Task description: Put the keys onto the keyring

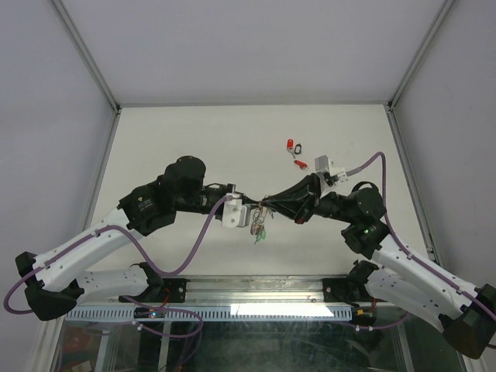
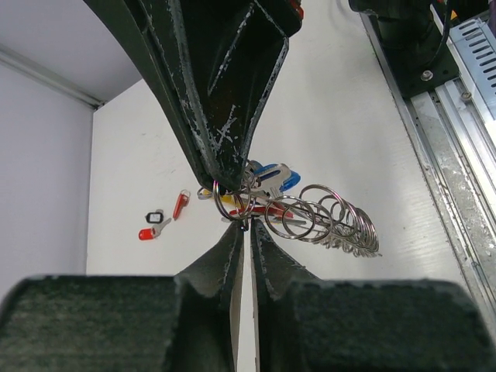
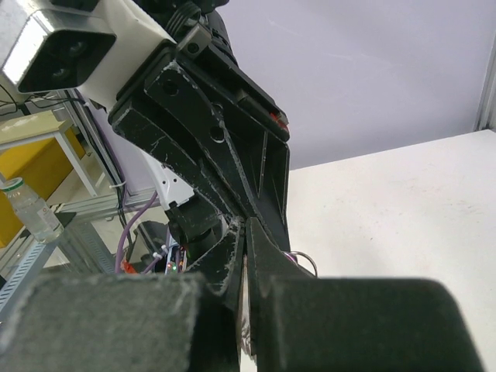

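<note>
Keyring (image 2: 329, 221) pinched by my right arm, middle of the table (image 1: 194, 139), slightly toward its near edge.
My right gripper is clamped on it, my left gripper (image 2: 246, 232) slightly open at it, its rings dangling. Risk: opposing pulls slip the thin wire free. Red-tagged keys (image 1: 291, 144) lie loose toward the far edge. No legible writing.

White table (image 1: 194, 139) inside pale walls (image 1: 256, 46); aluminium frame posts (image 1: 85, 54).

The white surface (image 1: 194, 139) sits boxed in by pale grey walls (image 1: 256, 46) and aluminium posts (image 1: 85, 54). Off to one side, a small clear bottle (image 3: 29, 211) stands near a yellow block (image 3: 37, 153).
</note>
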`<state>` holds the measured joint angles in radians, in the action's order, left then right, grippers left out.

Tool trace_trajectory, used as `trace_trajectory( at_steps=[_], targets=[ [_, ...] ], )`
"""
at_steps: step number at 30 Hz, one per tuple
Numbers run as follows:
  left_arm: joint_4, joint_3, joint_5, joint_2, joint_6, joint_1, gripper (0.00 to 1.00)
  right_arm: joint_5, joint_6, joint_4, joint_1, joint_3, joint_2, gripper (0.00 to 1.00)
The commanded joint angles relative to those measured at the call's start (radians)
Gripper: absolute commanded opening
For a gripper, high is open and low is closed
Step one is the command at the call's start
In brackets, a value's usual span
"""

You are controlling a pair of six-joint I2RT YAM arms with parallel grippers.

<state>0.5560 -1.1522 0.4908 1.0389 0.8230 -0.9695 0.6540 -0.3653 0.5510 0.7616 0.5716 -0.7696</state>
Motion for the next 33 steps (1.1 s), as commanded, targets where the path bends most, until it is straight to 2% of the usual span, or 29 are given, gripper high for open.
trace_trajectory(
  at_steps=[1,4,8,14,20,26,33],
  targets=[
    [-0.042,-0.013,0.009,-0.026,-0.019,-0.008,0.12,-0.027,-0.009,0.122,0.001,0.017,0.033,0.0],
    [-0.065,-0.007,-0.01,-0.054,-0.028,-0.008,0.21,-0.003,0.015,0.084,0.001,0.03,0.04,0.0],
    [-0.137,0.032,-0.001,-0.097,-0.064,-0.008,0.26,0.016,0.044,0.053,0.001,0.044,0.045,0.0],
    [-0.24,0.077,0.047,-0.103,-0.139,-0.008,0.27,0.03,0.067,0.03,0.002,0.057,0.047,0.0],
    [-0.274,0.093,0.095,-0.08,-0.179,-0.008,0.27,0.03,0.074,0.025,0.001,0.056,0.055,0.0],
    [-0.293,0.116,0.083,-0.086,-0.197,-0.008,0.27,0.03,0.078,0.027,0.001,0.05,0.064,0.0],
    [-0.328,0.134,0.082,-0.079,-0.228,-0.008,0.19,0.035,0.078,0.038,0.001,0.046,0.061,0.0]
  ],
)
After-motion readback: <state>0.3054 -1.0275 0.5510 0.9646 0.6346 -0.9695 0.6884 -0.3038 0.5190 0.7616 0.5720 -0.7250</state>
